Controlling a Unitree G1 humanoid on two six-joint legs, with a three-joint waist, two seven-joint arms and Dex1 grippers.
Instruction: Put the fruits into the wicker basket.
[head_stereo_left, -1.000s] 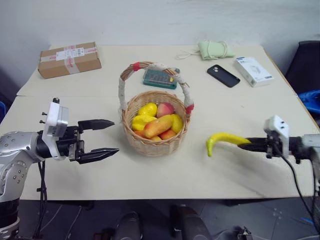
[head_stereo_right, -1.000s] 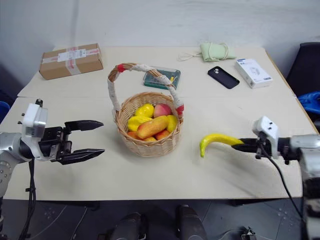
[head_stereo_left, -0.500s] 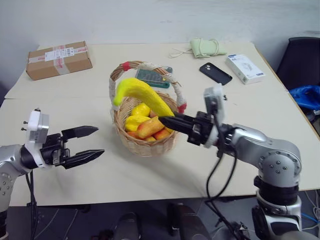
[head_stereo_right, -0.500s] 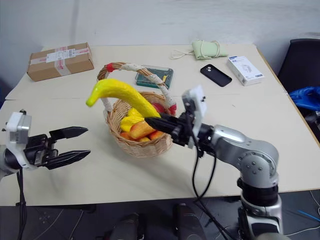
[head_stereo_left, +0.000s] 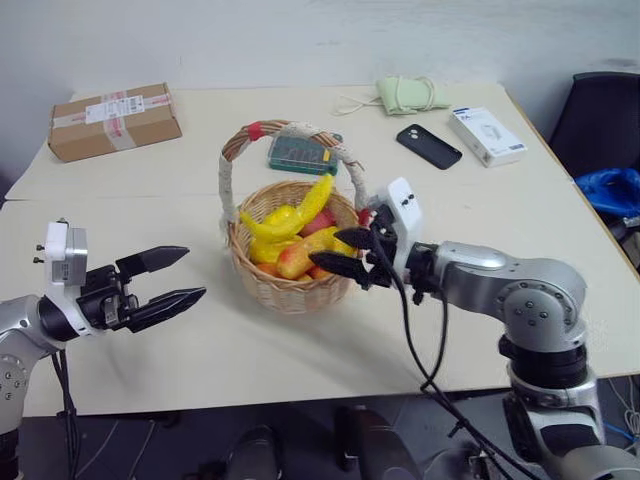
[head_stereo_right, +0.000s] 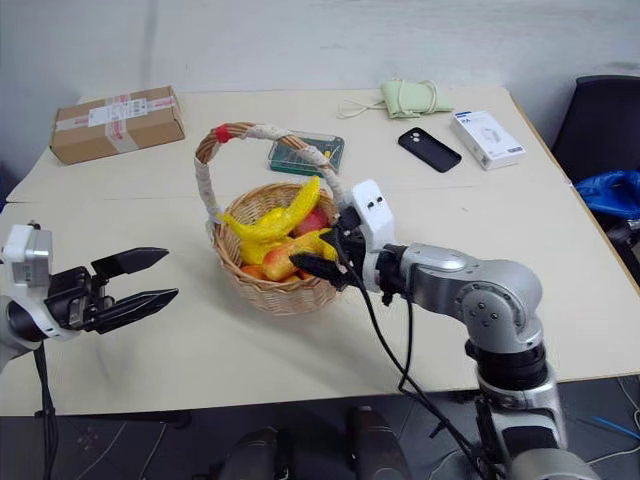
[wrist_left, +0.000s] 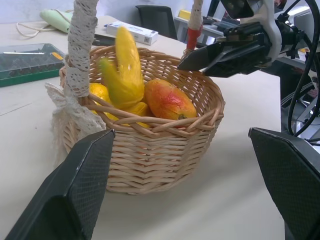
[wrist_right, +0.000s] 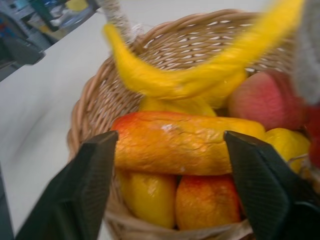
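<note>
**Banana dropped in; last fruit appears delivered**

Head view: the wicker basket (head_stereo_left: 290, 262) sits mid-table, the banana (head_stereo_left: 296, 212) propped on the other fruits. The right end effector (head_stereo_left: 352, 252), at the basket's 3 o'clock, stands open and empty. The left end effector (head_stereo_left: 165, 280), at 9 o'clock and well apart, is open too.

Left wrist view: the mango (wrist_left: 169, 99) lies inside the rim.

Right wrist view: banana arches over mango.

Next: close the right gripper on the banana again and resettle it in the basket.

No writing can be made out. The cardboard box (head_stereo_left: 114, 120) at the tabletop's far left corner carries a white label and printed tape, but its print is too small to read. The white box (head_stereo_left: 487, 136) near the far right edge has dark lettering, also too small to make out.
</note>
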